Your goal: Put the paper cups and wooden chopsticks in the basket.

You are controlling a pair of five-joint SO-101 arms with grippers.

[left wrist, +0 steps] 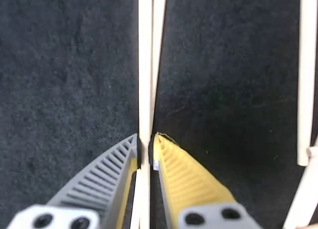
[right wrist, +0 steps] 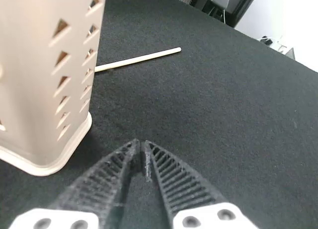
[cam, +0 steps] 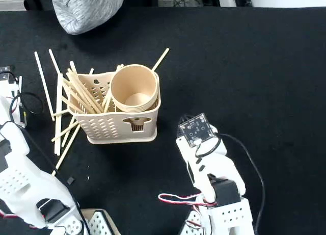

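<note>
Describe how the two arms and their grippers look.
Both arms are white moulded plastic. The left gripper has one grey ribbed finger and one yellow one, on pale mounts with screw holes. The right gripper has two black ribbed fingers. The right arm carries a black square board, a black cable and red-and-white wires; black cables loop by the left arm.

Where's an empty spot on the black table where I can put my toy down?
The big stretch of table right of the basket is bare. So is the patch in front of the basket, between the left arm and the right arm. It is crowded left of the basket, where loose chopsticks lie.
</note>
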